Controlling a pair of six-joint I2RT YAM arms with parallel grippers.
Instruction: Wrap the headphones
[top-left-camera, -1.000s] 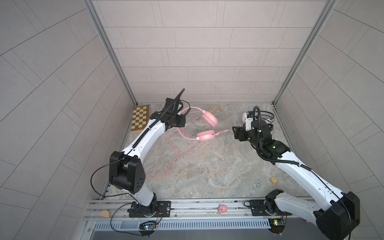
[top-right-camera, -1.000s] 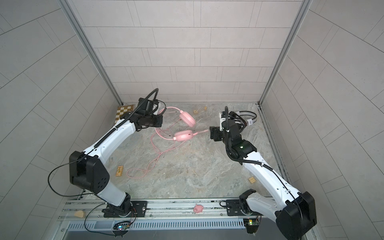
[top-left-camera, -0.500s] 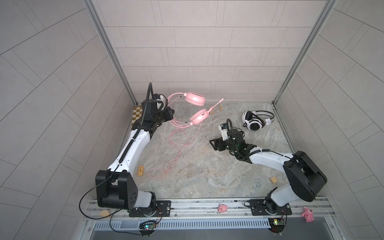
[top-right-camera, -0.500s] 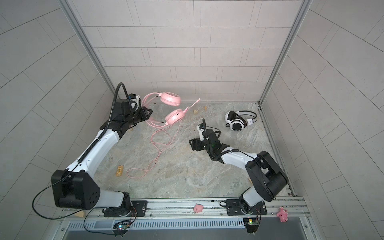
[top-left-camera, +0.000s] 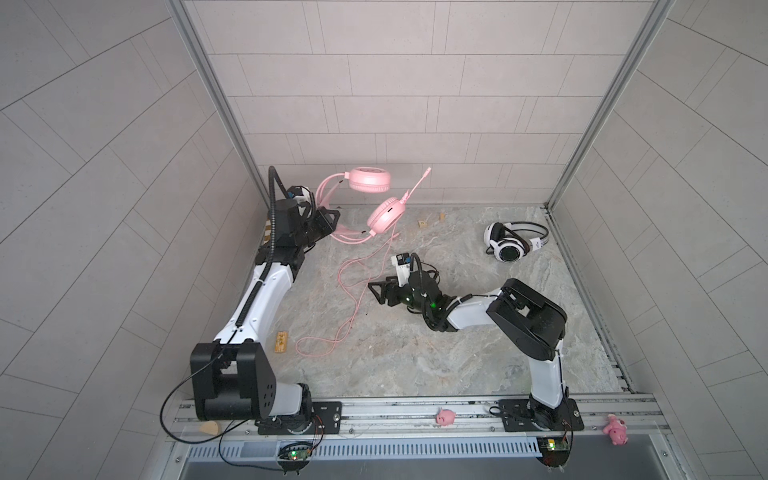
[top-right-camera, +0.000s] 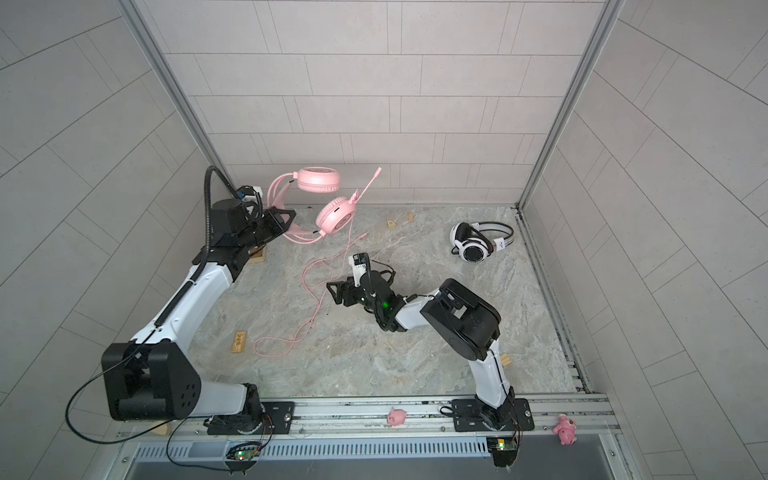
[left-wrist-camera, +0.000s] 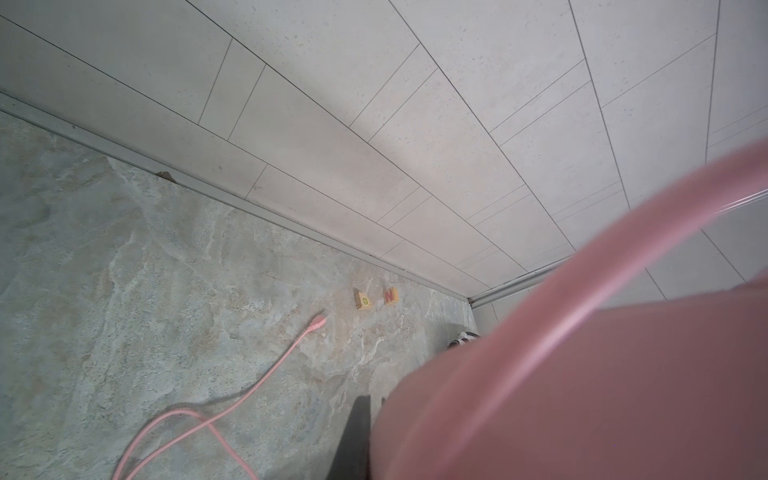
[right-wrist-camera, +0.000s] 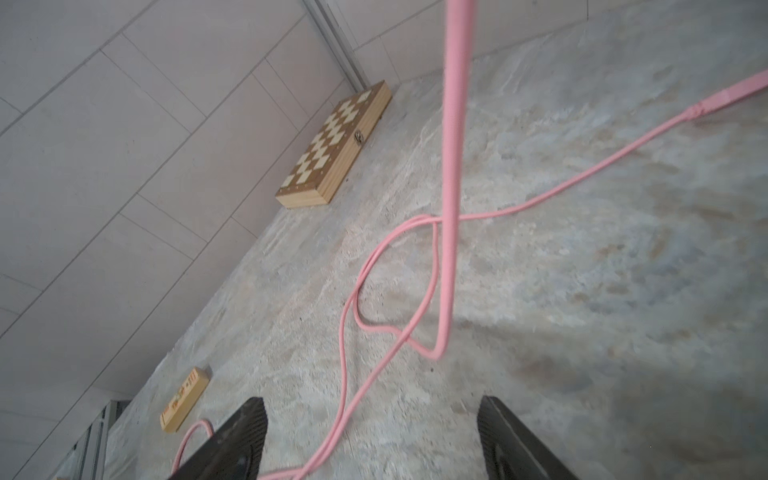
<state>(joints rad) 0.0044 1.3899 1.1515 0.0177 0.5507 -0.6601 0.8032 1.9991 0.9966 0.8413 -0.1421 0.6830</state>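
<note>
One wood block (left-wrist-camera: 391, 296) reads "N"; L jaws clamp raised pink headphones (top-left-camera: 370, 180); R jaws apart, empty, by pink cable (right-wrist-camera: 452, 124).

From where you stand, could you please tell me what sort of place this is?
Probably a robot test cell: the left arm and right arm are bolted to an aluminium rail, and tiled panels wall in the stone-look tabletop.

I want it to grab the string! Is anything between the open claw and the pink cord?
Nothing visible. The pink cable hangs and trails over the table in front of the open right gripper.
</note>
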